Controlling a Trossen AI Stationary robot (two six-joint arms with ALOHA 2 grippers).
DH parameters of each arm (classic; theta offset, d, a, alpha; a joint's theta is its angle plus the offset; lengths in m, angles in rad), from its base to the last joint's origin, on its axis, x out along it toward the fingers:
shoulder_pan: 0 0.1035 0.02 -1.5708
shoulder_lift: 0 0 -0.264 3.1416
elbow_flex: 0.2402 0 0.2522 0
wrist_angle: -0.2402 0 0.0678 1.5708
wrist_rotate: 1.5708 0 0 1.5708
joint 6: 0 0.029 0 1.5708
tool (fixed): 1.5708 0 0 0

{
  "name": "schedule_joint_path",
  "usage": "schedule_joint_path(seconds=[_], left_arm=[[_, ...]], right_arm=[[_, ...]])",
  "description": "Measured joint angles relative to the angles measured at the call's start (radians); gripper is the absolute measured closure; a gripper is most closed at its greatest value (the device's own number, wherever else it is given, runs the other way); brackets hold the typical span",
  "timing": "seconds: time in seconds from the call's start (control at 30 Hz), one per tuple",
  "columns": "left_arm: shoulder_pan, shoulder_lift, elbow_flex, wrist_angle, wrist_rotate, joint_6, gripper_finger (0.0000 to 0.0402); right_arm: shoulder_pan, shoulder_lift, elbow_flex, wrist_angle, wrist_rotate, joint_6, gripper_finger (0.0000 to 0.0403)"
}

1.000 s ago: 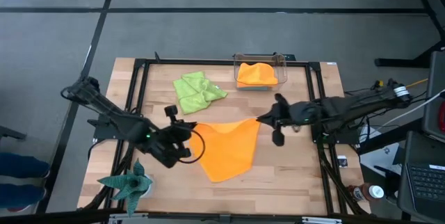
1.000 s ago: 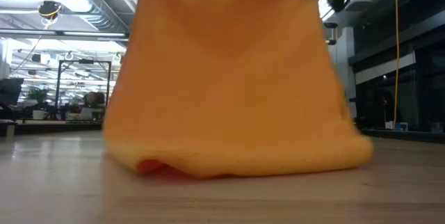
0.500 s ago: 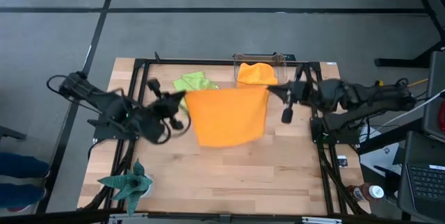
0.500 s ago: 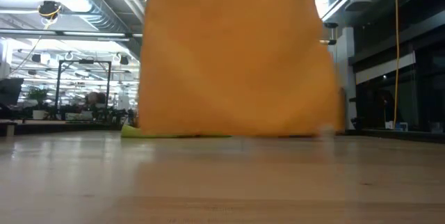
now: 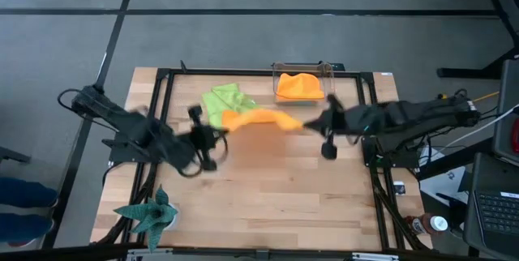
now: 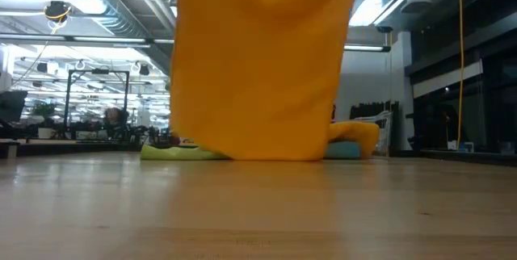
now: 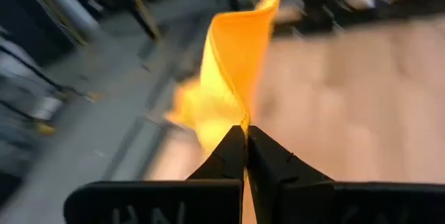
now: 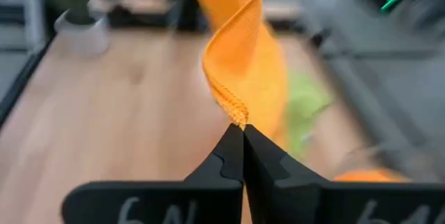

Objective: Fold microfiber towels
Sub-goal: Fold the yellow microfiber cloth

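Observation:
An orange microfiber towel hangs stretched between my two grippers over the middle of the table. In the low view this towel drops as a wide sheet to about table level, and I cannot tell whether its lower edge touches the wood. My left gripper is shut on its left top corner, and my right gripper is shut on its right top corner. A lime green towel lies crumpled on the table behind. Another orange towel lies in a clear bin, with a teal blue one under it. My left gripper pinches a top corner of the orange towel between its two shut fingers. It comes from the table's left, slanting slightly down. The cloth runs away from the fingertips and hangs below them. My right gripper pinches the opposite top corner at its stitched hem between its two shut fingers. It comes from the table's right, slanting slightly down. The towel hangs below the hold.
A clear bin stands at the far edge, right of centre. A dark green spiky plant figure stands at the near left corner. A black frame runs round the table top. Bare wood lies in front of the hanging towel.
Both grippers have risen and gone toward the far edge, staying shut on the corners. The orange towel, whose lower part lay on the table toward the near edge, has been lifted off it, swung out toward the far edge and now hangs straight down.

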Motion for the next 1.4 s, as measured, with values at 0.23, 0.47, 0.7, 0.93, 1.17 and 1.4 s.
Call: schedule_joint_path(seconds=[0.23, 0.47, 0.7, 0.93, 1.17, 1.4], left_arm=[[-0.189, 0.168, -0.138, 0.105, 0.085, -0.356, 0.0401], [-0.313, 0.440, -0.164, 0.394, 0.128, -0.491, 0.0401], [-0.297, 0.579, -0.165, 0.437, 0.109, -0.519, 0.0401], [-0.169, 0.469, -0.165, 0.172, 0.057, -0.461, 0.0401], [-0.001, 0.439, -0.171, -0.086, 0.121, -0.440, 0.0401], [0.136, 0.440, -0.251, -0.049, 0.152, -0.347, 0.0401]], right_arm=[[0.200, 0.056, -0.191, 0.082, -0.124, 0.269, 0.0403], [0.370, 0.173, -0.412, 0.444, -0.123, 0.499, 0.0403], [0.384, 0.325, -0.465, 0.620, -0.090, 0.594, 0.0403], [0.247, 0.323, -0.354, 0.493, 0.055, 0.335, 0.0403], [0.060, 0.337, -0.332, 0.330, 0.154, 0.305, 0.0403], [-0.089, 0.410, -0.331, 0.329, 0.160, 0.231, 0.0403]])
